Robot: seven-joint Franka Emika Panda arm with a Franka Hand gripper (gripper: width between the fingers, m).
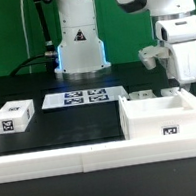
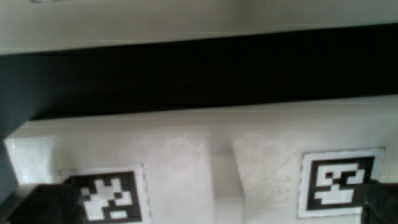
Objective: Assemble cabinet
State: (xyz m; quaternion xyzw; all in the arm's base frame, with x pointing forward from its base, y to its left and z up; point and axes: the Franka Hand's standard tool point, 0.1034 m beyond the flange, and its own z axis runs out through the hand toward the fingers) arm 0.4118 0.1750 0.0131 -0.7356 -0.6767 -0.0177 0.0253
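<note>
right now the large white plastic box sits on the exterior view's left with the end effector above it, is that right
No. The large white plastic box sits on the exterior view's right, not its left. The exterior view shows it there, with the end effector above it.

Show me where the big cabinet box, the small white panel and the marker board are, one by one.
big cabinet box [image 1: 150, 121]: exterior view, its front wall.
small white panel [image 1: 12, 118]: exterior view, near its middle.
marker board [image 1: 81, 96]: exterior view, its middle.
</note>
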